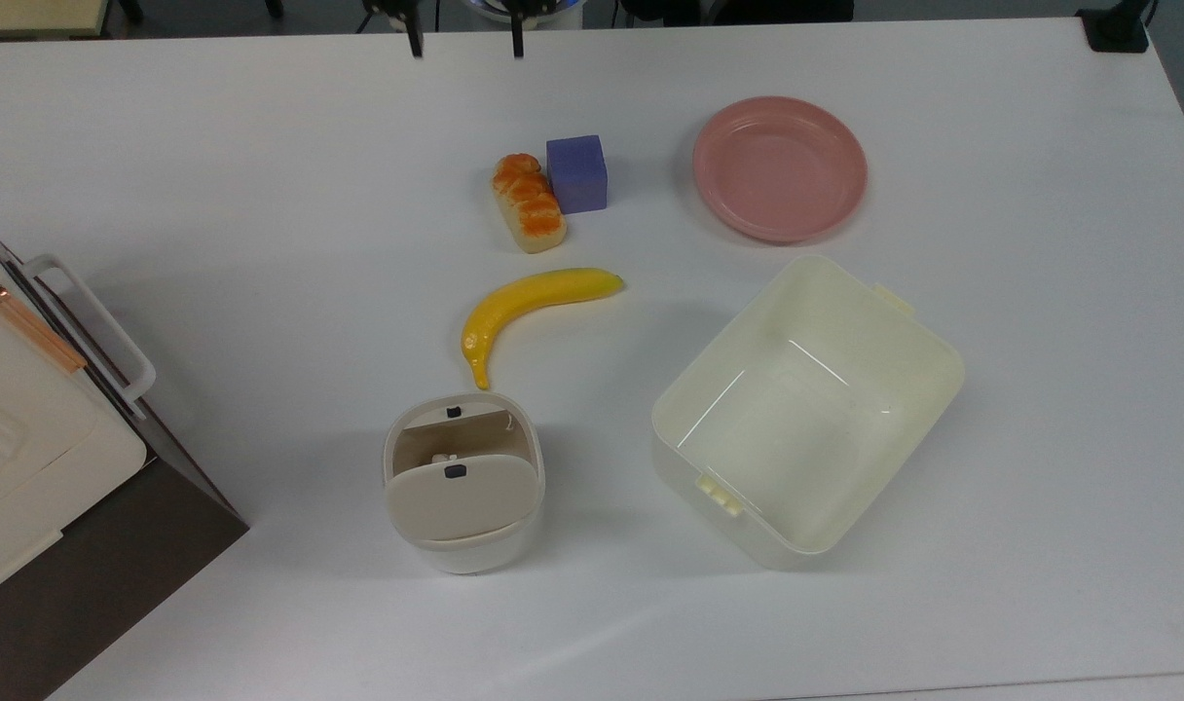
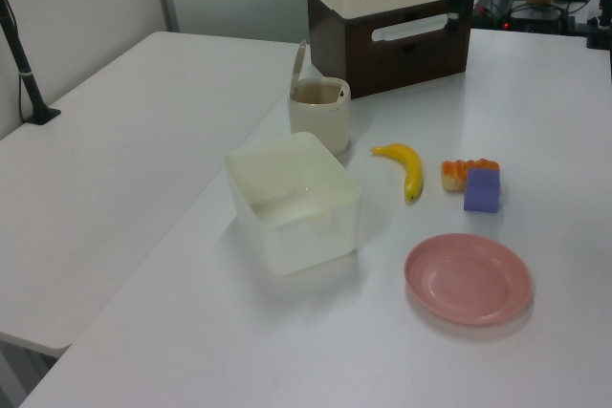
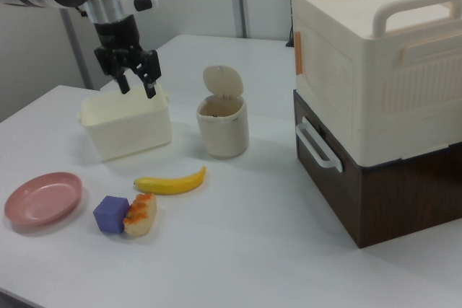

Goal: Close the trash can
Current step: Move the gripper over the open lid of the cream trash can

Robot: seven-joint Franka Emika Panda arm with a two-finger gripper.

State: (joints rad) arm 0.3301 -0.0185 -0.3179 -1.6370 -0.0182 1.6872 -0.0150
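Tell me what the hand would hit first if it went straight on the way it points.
Probably the bread. The hand points down; it is high up, about over the bread. The exact spot is unclear, so that's a guess.
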